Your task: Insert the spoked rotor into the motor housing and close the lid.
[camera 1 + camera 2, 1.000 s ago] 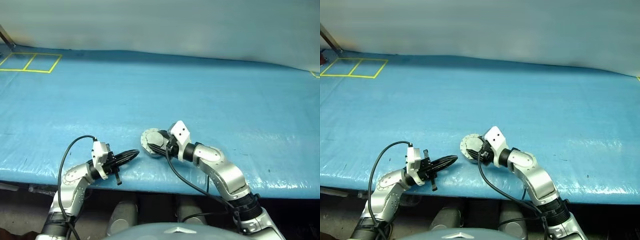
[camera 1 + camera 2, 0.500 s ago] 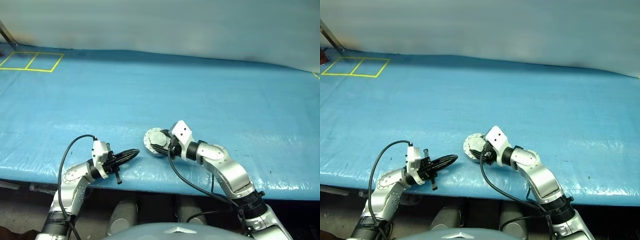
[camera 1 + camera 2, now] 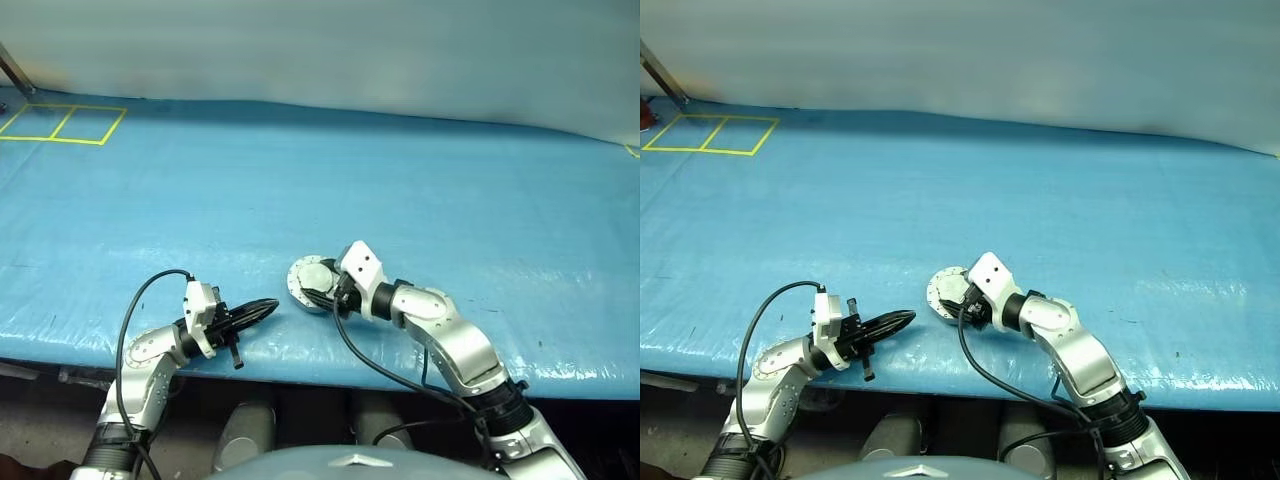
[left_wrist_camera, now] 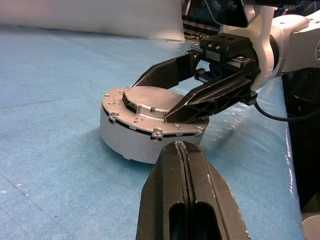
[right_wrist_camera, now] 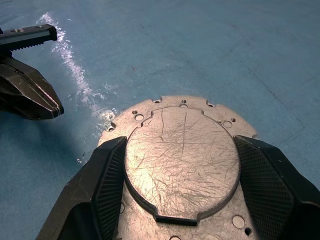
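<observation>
The housing has moved slightly right; right gripper (image 4: 175,97) still straddles closed lid (image 4: 150,100).

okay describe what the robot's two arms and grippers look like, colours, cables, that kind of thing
Both arms have rounded silver-grey links with black joints. Each wrist carries a white boxy camera block, and a black cable loops from it back along the arm. The left gripper and right gripper each have two black tapered fingers; the right one's pads are finely cross-hatched.
</observation>
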{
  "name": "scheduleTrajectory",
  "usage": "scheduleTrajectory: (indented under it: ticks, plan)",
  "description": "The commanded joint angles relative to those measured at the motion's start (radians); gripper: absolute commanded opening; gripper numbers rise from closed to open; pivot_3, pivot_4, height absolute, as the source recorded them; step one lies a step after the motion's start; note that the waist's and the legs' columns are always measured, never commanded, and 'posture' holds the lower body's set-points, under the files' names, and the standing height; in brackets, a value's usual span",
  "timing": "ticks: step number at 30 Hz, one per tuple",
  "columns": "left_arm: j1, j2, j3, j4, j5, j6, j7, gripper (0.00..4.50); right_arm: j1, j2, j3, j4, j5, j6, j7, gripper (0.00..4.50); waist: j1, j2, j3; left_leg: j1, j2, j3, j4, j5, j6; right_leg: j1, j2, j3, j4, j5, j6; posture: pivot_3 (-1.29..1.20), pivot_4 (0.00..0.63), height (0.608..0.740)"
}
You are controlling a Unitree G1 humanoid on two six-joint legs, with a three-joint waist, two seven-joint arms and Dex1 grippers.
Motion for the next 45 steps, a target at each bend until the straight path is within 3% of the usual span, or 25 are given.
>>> scheduleTrajectory:
  ticks: [1, 7, 17, 24, 37, 45]
  plan:
    - [0.009, 0.003, 0.012, -0.041, -0.029, 0.022, -0.005, 0.00, 0.006, -0.018, 0.008, 0.009, -0.027, 0.062, -0.022, 3.03, 0.000, 0.000, -0.001, 0.000, 0.000, 0.000, 0.000, 0.000, 0.000, 0.000, 0.000, 0.000, 0.000, 0.000, 0.000, 0.00, 0.150, 0.740]
    - [0.017, -0.010, 0.027, -0.067, -0.059, 0.052, 0.015, 0.00, 0.003, -0.046, 0.044, 0.019, -0.068, 0.078, -0.026, 3.03, 0.000, -0.001, -0.003, 0.000, 0.000, 0.000, 0.000, 0.000, 0.000, 0.000, 0.000, 0.000, 0.000, 0.000, 0.000, 0.00, 0.150, 0.740]
    - [0.009, -0.051, 0.070, -0.125, -0.130, 0.125, 0.086, 0.00, 0.003, -0.009, 0.001, 0.023, -0.027, 0.105, -0.051, 3.03, 0.004, -0.002, -0.007, 0.001, 0.000, 0.000, 0.000, 0.000, 0.000, 0.001, 0.000, 0.000, 0.000, 0.000, 0.000, 0.00, 0.150, 0.740]
    - [-0.032, -0.048, 0.048, -0.107, -0.087, 0.195, 0.157, 0.00, 0.008, -0.005, 0.008, 0.026, -0.031, 0.108, -0.053, 3.03, 0.004, -0.002, -0.008, 0.001, 0.000, 0.000, 0.000, 0.000, 0.000, 0.001, 0.000, 0.000, 0.000, 0.000, 0.000, 0.00, 0.150, 0.740]
    - [-0.181, -0.125, -0.090, 0.007, 0.068, 0.238, 0.253, 0.00, 0.029, -0.008, 0.011, 0.003, -0.039, 0.100, -0.071, 3.03, 0.007, -0.001, -0.009, 0.001, -0.001, 0.000, 0.000, 0.001, 0.000, 0.002, 0.000, 0.000, 0.000, 0.000, 0.000, 0.00, 0.150, 0.740]
    - [-0.135, -0.082, -0.102, -0.016, 0.091, 0.245, 0.236, 0.00, 0.046, -0.011, -0.007, -0.015, -0.038, 0.102, -0.093, 3.03, 0.014, 0.000, -0.015, 0.001, -0.001, -0.001, 0.000, 0.001, 0.000, 0.002, -0.001, 0.000, -0.001, 0.000, 0.000, 0.00, 0.150, 0.740]
